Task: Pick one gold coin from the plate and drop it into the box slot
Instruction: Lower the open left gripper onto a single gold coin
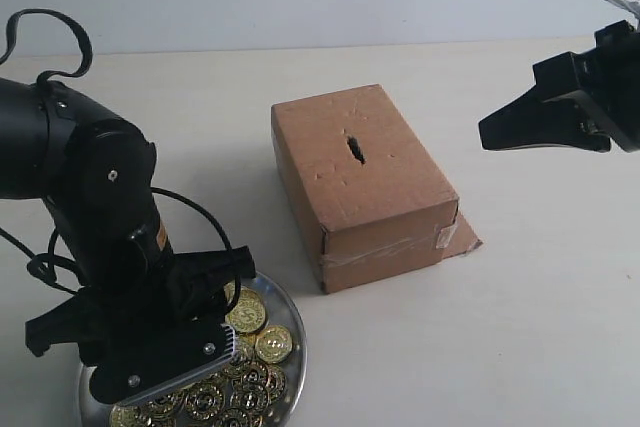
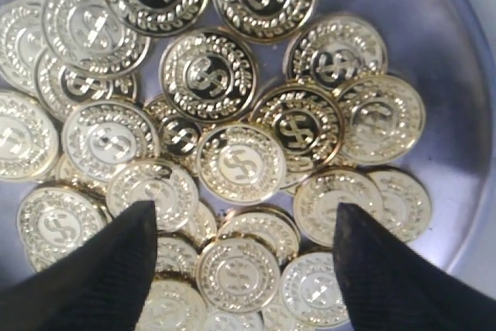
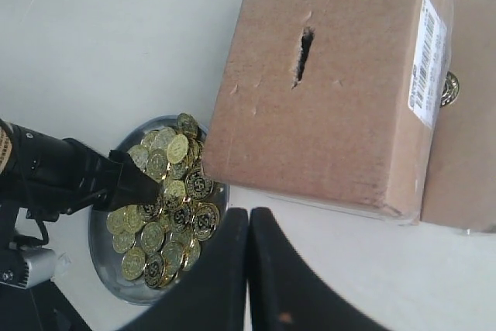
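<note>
Exterior: brown cardboard box (image 1: 365, 182) mid-table, ragged dark slot (image 1: 355, 149) in top; shiny round metal plate (image 1: 299, 332) front left, apart from box.
Left wrist: gold coins (image 2: 240, 162) heaped, embossed dollar sign in laurel wreath; left claw (image 2: 242, 218) wide, empty, over heap.
Right wrist: right claw (image 3: 248, 218) closed, empty; white barcode label (image 3: 426, 60) on box, print unreadable.

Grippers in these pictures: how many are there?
2. The left gripper hangs open over the gold coins in the plate; the right gripper, shut, hovers apart from the box.
</note>
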Motion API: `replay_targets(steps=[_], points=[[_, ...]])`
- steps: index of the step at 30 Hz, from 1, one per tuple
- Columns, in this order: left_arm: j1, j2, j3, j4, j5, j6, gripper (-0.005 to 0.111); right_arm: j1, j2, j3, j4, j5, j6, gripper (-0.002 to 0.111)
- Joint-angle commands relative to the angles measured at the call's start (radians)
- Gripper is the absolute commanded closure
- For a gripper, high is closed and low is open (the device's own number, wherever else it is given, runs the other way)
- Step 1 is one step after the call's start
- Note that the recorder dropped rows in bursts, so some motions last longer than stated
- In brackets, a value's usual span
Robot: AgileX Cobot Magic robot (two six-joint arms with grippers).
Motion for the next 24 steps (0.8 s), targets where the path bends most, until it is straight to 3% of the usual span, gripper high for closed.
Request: replay_targets(steps=[1, 18, 24], points=[[-0.008, 0.012, 0.005, 0.002, -0.02, 0.023, 0.043, 0.001, -0.002, 0.006, 0.012, -0.001, -0.009, 0.108], [-0.008, 0.052, 0.005, 0.002, -0.049, 0.027, 0.043, 0.001, -0.002, 0.006, 0.014, -0.001, -0.009, 0.108], [-0.069, 0.065, 0.005, 0.002, -0.038, 0.027, 0.044, 0.001, -0.002, 0.006, 0.014, -0.001, -0.009, 0.108]])
